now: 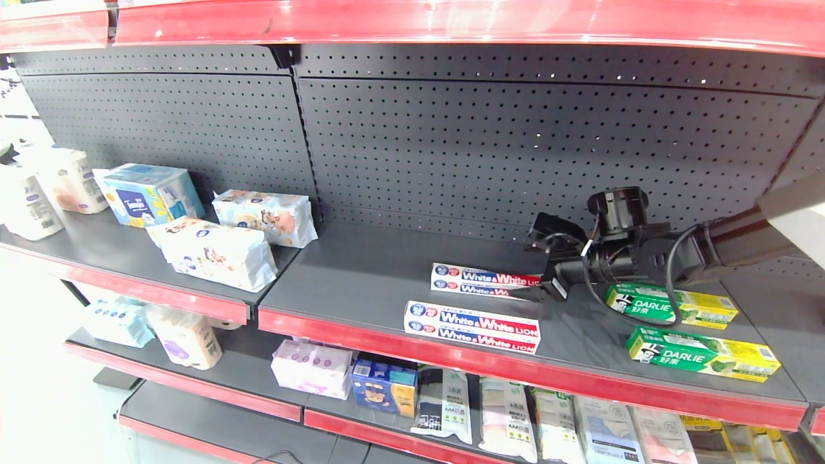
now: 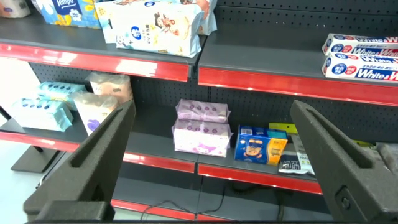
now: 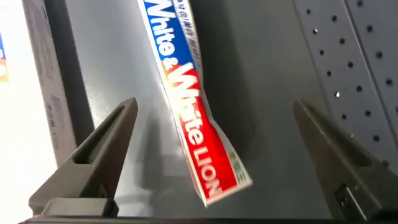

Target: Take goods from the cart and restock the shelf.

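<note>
Dark perforated backing (image 1: 451, 142) rises behind a grey shelf (image 1: 361, 270) with a red front lip. On its right half lie four long toothpaste boxes. The rear white-and-red toothpaste box (image 1: 486, 281) lies flat, its long axis running roughly along the shelf and a little slanted to the lip. Its right-hand end is hidden in the head view behind the right claw (image 1: 532, 267). The right wrist view shows that end, slightly crumpled, lying between the spread fingers (image 3: 93, 168). Neither finger touches it, so the right claw is released around the box end, with the box stretching away from the wrist. The front white-and-red box (image 1: 472, 327) lies parallel, just behind the lip. To the right, the rear green box (image 1: 670, 304) is partly covered by the arm's cable, and the front green box (image 1: 702, 352) lies in full view, both lengthwise along the shelf. Soft tissue packs (image 1: 216, 254) sit on the left section, and those at the far left edge are washed out and hard to make out. The left claw (image 2: 211, 168) hangs released and grips nothing, facing a lower shelf with purple tissue packs (image 2: 202, 127) and a blue box (image 2: 255, 143). Goods on that lower shelf are cut off in the head view by the lip above them.
</note>
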